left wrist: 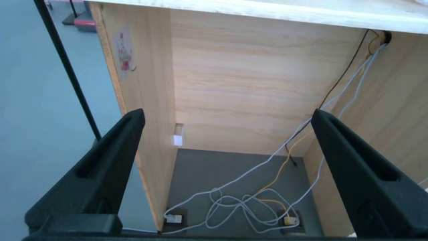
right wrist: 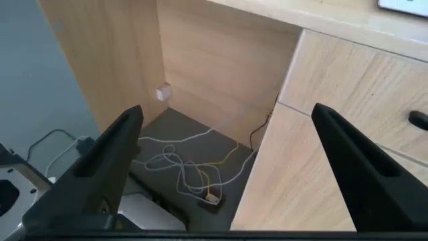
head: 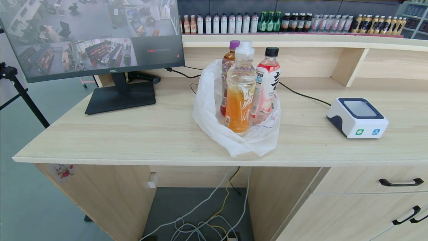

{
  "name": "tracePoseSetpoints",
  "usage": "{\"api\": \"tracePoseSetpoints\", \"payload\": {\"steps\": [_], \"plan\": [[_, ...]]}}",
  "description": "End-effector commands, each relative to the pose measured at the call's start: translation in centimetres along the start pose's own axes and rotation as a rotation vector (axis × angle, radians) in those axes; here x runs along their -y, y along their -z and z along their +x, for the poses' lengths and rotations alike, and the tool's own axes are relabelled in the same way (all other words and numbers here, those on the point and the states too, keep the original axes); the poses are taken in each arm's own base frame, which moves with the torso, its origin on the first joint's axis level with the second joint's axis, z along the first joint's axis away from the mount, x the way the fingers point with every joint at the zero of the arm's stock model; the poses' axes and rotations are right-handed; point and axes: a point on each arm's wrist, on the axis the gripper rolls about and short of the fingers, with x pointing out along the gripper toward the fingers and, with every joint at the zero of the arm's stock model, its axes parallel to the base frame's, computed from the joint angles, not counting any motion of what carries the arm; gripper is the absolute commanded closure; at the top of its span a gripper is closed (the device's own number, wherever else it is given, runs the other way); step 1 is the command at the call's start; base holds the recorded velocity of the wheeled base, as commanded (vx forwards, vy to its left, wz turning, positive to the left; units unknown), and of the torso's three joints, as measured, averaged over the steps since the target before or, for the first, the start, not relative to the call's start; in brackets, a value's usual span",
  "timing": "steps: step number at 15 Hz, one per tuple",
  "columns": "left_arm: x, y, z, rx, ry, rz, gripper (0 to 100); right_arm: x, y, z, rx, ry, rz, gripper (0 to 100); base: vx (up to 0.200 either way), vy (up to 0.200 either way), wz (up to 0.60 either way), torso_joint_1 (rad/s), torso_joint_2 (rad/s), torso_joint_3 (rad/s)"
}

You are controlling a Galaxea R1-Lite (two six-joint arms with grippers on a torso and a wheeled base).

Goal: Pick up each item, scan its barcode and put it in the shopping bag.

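A white plastic shopping bag point(head: 214, 110) sits open on the wooden counter point(head: 133, 134), holding three upright bottles: an orange drink with a white cap point(head: 239, 90), a pink-labelled one with a black cap point(head: 267, 87), and an amber one with a purple cap point(head: 228, 63) behind. A white barcode scanner point(head: 356, 117) with a dark window rests to the right of the bag. My left gripper point(left wrist: 227, 174) is open, below the counter's front, facing the knee space. My right gripper point(right wrist: 227, 174) is open too, low in front of the drawers.
A monitor point(head: 93, 36) on a black stand occupies the counter's back left. Cables point(head: 204, 224) lie on the floor under the counter. Drawers with black handles point(head: 401, 182) are at the lower right. A shelf of bottles point(head: 284, 23) lines the back wall.
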Motion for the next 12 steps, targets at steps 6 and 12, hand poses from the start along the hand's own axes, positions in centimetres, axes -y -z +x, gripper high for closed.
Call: {"api": "tracePoseSetpoints", "payload": {"steps": [6, 12], "plan": [[0.0, 0.0, 0.0, 0.001, 0.0, 0.0, 0, -0.5, -0.6, 1.3, -0.223, 0.508, 0.052, 0, 0.0, 0.0, 0.0, 0.0, 0.0, 0.0], [0.0, 0.0, 0.0, 0.001, -0.001, -0.003, 0, -1.7, -0.4, 1.2, -0.112, 0.418, 0.042, 0, 0.0, 0.0, 0.0, 0.0, 0.0, 0.0]]}}
